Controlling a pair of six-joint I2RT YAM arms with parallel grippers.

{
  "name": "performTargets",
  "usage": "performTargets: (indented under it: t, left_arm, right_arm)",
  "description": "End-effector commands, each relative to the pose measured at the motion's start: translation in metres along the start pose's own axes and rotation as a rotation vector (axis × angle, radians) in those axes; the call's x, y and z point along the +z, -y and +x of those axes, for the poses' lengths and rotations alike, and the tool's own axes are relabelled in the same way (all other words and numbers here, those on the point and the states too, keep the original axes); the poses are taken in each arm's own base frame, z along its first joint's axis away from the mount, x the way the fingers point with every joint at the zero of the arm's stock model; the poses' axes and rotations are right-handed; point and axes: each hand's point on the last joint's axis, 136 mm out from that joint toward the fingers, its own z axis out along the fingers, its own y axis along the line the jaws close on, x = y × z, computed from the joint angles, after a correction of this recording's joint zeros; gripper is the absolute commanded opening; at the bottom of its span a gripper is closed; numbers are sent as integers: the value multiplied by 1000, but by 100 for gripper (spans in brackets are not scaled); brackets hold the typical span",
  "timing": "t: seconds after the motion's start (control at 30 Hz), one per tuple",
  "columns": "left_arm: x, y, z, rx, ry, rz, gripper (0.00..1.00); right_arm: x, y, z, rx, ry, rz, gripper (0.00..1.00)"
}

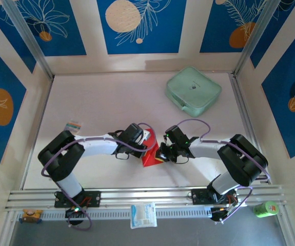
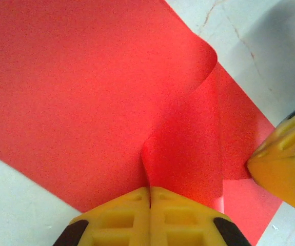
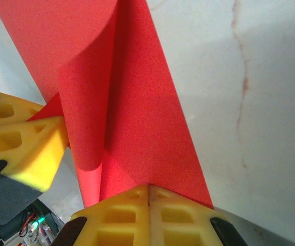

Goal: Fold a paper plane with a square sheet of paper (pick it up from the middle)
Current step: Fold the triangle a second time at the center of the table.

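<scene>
From above, we see the left tool (image 1: 150,148) and the right tool (image 1: 162,152) meeting nose to nose at the near middle of the surface (image 1: 106,102). The square sheet of paper (image 1: 148,159) is bunched red between them, well apart from the mint-green case (image 1: 193,91) at the far right. In the left wrist view, the left tool (image 2: 150,192) has its yellow fingers pressed together on a raised ridge of the paper (image 2: 85,92), which curls up from the part lying flat on the surface. One finger of the right tool sits just beside the paper's right edge. In the right wrist view, the right tool (image 3: 149,189) is likewise pinched tight on the paper (image 3: 137,118), with a rolled flap standing beside its grip, and the left tool's fingers (image 3: 29,138) touch the sheet close by. We judge the risks thus: both tools grip one thin sheet very near each other, so any pull apart could tear it. An uneven pull could set a crooked crease, and the fingers could knock together.
</scene>
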Motion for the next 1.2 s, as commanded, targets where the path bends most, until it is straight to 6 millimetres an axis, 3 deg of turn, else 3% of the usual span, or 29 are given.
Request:
performTargets:
  t: [0.0, 1.17]
  left_arm:
    - [-9, -4, -11, 21, 25, -29, 3]
    - [-8, -5, -6, 16, 5, -24, 1]
  right_arm:
    - [4, 22, 8, 39, -25, 69, 3]
    - [4, 22, 7, 40, -24, 75, 3]
